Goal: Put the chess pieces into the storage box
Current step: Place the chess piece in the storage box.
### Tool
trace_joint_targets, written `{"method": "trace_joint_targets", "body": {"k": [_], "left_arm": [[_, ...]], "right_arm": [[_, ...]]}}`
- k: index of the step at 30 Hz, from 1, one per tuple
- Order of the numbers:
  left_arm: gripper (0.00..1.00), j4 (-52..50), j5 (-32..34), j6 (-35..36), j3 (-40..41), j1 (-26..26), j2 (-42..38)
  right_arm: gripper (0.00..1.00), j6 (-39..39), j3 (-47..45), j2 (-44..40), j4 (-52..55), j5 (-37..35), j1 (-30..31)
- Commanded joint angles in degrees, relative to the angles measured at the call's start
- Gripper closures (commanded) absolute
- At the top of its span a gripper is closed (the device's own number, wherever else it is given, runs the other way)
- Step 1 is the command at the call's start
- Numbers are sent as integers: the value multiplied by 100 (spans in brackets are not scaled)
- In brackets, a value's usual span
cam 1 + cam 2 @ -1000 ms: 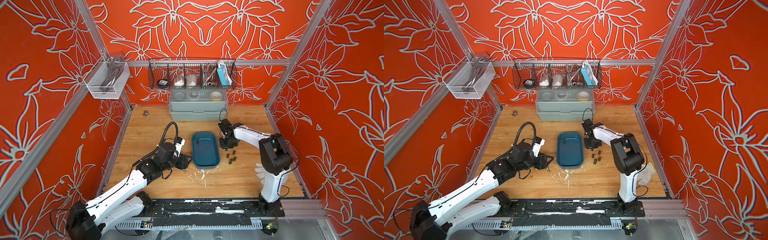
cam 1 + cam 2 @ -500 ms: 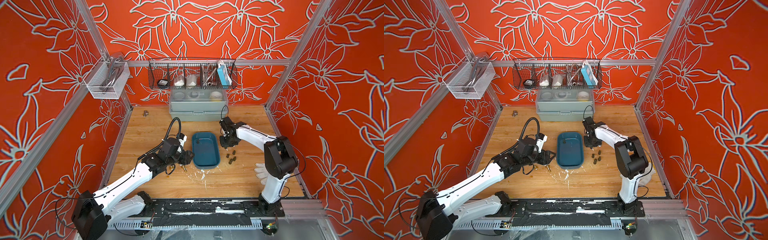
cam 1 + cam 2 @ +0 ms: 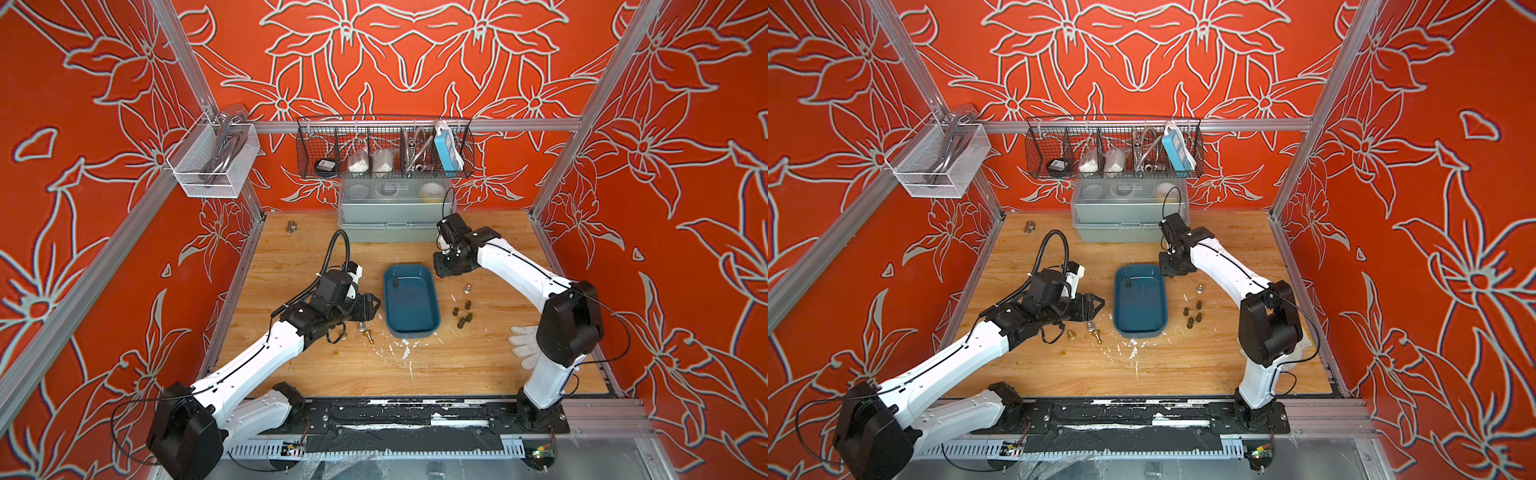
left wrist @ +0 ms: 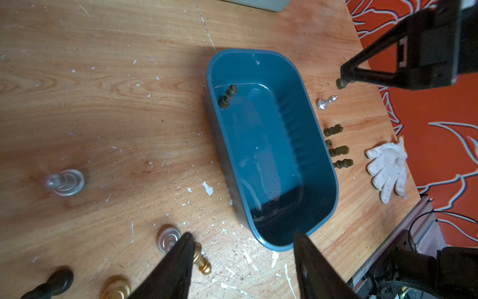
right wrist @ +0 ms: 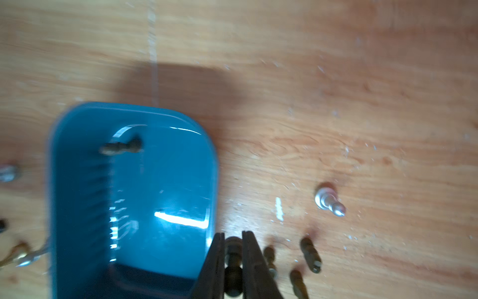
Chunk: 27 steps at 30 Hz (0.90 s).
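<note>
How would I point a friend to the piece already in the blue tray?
Find the teal storage box in the middle of the wooden table. In its far corner, toward the left arm, sits a dark chess piece, the only one inside it.

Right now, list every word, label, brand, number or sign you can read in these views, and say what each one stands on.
Nothing here can be read as text.
Pale label on the lid of the grey box: too small to read.
Blue-and-white item in the wire basket: no legible marking.
Storage box: plain, no print shows.
</note>
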State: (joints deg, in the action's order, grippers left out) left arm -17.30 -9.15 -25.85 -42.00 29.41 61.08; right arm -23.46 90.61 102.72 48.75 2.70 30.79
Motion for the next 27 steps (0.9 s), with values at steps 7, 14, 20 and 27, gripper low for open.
{"method": "trace_joint_targets", "body": {"k": [7,14,20,27], "left_arm": [[39,25,19,-23,143,-49,-26],[39,-24,113,-42,251,-57,-131],[39,41,141,-33,324,-58,-127],[39,104,94,-21,311,-58,-17]], "right_arm": [[86,86,1127,1217,180,113,640],[86,137,1254,1738,-192,-276,766],[86,117,977,1887,-790,-511,771],[86,96,1007,2078,-929,-653,771]]}}
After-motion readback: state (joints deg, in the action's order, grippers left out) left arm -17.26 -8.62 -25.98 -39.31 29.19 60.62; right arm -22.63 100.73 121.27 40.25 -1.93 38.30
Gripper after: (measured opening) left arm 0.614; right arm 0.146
